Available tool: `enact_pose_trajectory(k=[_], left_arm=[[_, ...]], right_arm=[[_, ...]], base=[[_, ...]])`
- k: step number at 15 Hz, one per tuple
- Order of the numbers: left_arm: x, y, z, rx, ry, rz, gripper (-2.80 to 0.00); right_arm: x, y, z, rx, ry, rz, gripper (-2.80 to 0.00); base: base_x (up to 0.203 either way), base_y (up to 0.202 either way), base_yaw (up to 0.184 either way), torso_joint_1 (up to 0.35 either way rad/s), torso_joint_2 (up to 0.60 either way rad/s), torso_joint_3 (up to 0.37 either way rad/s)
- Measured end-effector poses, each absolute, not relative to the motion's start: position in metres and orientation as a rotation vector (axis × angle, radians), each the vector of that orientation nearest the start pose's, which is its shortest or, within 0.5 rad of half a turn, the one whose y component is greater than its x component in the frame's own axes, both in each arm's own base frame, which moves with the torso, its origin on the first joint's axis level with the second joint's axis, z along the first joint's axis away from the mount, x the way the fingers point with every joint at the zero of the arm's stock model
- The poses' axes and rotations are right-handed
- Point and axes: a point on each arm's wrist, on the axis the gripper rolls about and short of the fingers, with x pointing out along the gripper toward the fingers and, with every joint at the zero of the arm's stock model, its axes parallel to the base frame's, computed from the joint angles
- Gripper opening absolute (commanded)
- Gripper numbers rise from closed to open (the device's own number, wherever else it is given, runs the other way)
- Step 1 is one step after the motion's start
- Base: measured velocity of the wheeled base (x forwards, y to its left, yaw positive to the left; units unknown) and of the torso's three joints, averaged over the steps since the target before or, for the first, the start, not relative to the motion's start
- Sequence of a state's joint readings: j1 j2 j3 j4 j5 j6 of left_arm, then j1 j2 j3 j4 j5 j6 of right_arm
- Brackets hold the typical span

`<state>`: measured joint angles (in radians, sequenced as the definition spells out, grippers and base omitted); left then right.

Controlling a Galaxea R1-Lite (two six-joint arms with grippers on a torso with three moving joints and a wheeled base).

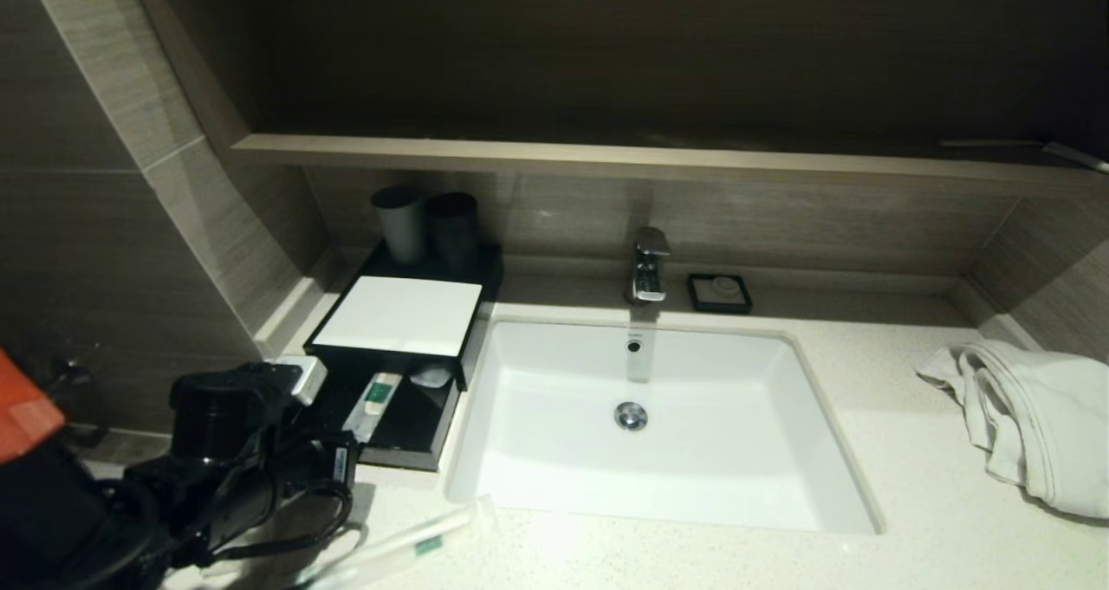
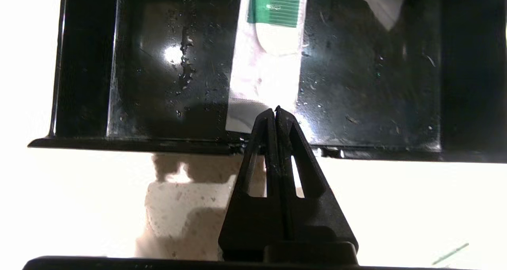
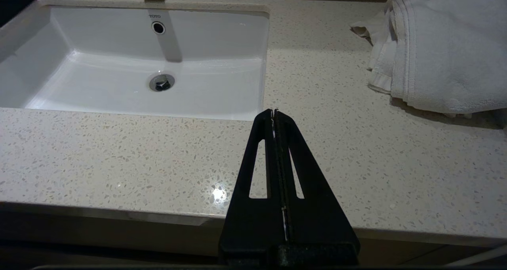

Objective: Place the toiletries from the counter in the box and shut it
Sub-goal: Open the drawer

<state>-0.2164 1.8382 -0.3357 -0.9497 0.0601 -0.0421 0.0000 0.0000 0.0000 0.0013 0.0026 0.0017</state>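
The black box (image 1: 398,314) with a white top panel stands left of the sink, its drawer (image 1: 414,430) pulled open. Inside the drawer lie a slim sachet (image 1: 374,398) with a green mark and a small clear packet (image 1: 431,375). In the left wrist view my left gripper (image 2: 276,109) is shut with nothing between its fingers. Its tips hover over the drawer's front wall (image 2: 138,144), just at the near end of that sachet (image 2: 266,60). Two long clear sachets (image 1: 407,542) lie on the counter (image 1: 866,451) by its front edge. My right gripper (image 3: 274,111) is shut and empty, hanging over the counter's front right.
The white sink basin (image 1: 693,460) fills the counter's middle, with a faucet (image 1: 648,265) and a small black soap dish (image 1: 719,293) behind it. Two dark cups (image 1: 424,224) stand on the back of the box's top. A white towel (image 1: 1031,425) lies at the right. A wooden shelf (image 1: 606,157) overhangs the back.
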Motion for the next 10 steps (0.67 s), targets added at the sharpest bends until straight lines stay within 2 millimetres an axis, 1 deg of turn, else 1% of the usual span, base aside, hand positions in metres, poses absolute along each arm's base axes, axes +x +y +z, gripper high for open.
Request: enact_pose_trajectory(k=[7,10], left_arm=[[0.2409,-0.0539,0.0673,0.038,0.555,-0.149,-2.8],[0.2458,-0.0545,0.0726,0.032,0.529,-0.147,-2.8]], right_arm=[[-0.0228,0.0001,0.0753,0.002,0.001,0.003,-2.8],[-0.0228,0.0001,0.0753,0.001,0.001,0.002,-2.8]], base=[[0.0,0.0,0.0,0.0,0.0,0.0],[0.0,0.0,0.0,0.0,0.0,0.0]])
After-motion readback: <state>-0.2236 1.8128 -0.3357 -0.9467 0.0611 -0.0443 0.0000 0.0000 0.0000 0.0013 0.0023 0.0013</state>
